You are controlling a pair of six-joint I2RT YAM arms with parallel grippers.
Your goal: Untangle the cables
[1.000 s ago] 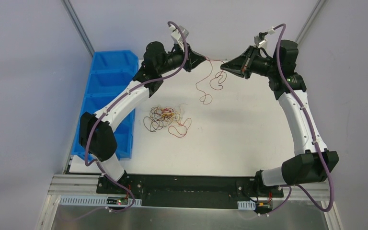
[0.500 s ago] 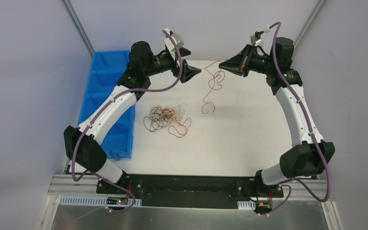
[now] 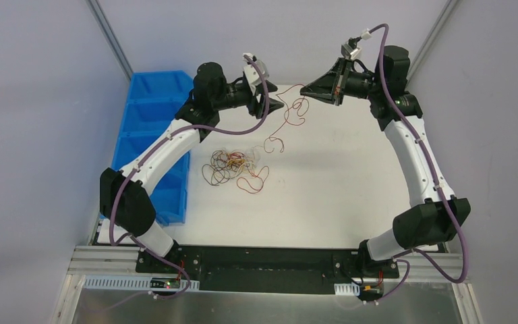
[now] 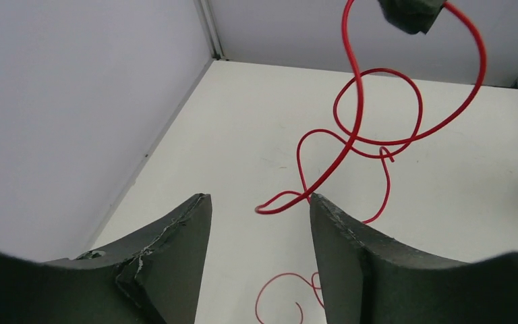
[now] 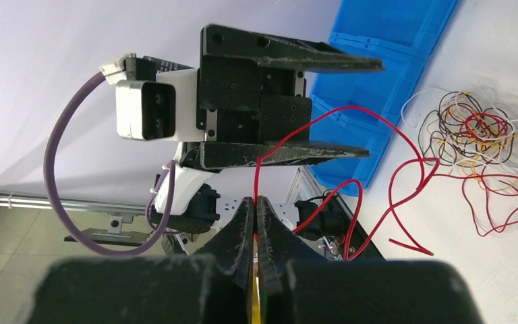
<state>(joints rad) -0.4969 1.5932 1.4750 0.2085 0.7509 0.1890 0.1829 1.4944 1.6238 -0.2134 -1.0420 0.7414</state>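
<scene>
We pinch the red wire [image 4: 359, 101] in our right hand [image 5: 256, 200]; our left hand [image 4: 260, 202], at its nine o'clock, stands open near it.

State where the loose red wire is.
Top view: the red wire hangs from the right gripper at the far middle of the table, looping down beside the left gripper, beyond the tangled bunch.

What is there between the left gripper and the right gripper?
Only a red wire, hanging in loops from the shut right gripper before the open left gripper. The left wrist view shows it.
</scene>
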